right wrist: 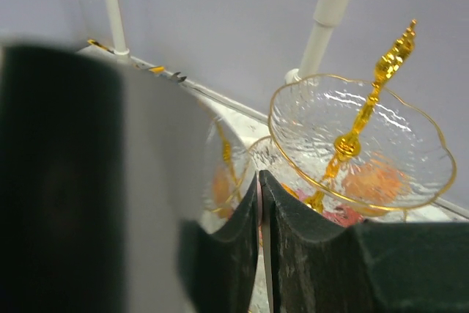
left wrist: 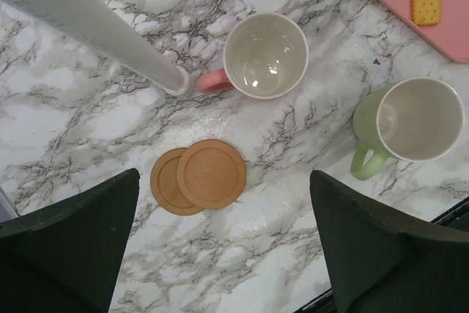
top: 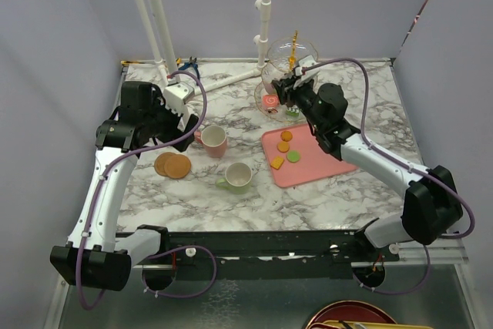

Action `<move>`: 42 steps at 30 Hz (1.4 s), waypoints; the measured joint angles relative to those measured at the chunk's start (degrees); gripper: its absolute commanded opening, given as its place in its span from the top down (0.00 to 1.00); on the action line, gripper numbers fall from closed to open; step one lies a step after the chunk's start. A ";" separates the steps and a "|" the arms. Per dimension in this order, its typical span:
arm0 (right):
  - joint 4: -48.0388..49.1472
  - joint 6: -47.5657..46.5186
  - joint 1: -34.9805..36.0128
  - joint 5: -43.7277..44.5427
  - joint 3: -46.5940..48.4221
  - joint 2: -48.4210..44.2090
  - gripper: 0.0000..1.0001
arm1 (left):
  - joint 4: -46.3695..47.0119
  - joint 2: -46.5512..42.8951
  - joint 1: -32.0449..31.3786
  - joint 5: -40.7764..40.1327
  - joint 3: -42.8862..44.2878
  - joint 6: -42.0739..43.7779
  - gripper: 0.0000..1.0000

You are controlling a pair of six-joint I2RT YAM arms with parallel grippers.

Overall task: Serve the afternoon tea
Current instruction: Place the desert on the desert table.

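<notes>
Marble table (top: 339,190) carries overlapping coasters (left wrist: 199,177), pink mug (left wrist: 264,55), green mug (left wrist: 418,119), pink tray (top: 316,167), seemingly glass stand (top: 291,55)

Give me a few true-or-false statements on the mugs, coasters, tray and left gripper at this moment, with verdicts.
1. The pink mug and green mug are both empty. True.
2. The two coasters lie apart. False: they overlap.
3. The left gripper is open above the coasters. True.
4. The pink tray is bare. False: it holds a biscuit and macarons.
</notes>
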 measured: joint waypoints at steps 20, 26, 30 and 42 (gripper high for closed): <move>2.25 1.11 -11.65 1.64 -5.66 -2.73 0.67 | -0.33 0.11 0.00 0.20 0.35 0.74 0.01; 5.60 1.79 -12.37 1.66 -6.56 -0.33 0.64 | -0.35 0.63 0.00 0.24 1.16 0.76 0.01; 7.30 2.05 -12.63 1.64 -7.08 1.44 0.63 | -0.37 1.01 0.00 0.24 1.22 0.76 0.01; 10.29 2.60 -12.63 1.62 -8.20 2.62 0.51 | -0.44 1.60 0.00 0.37 2.19 0.72 0.01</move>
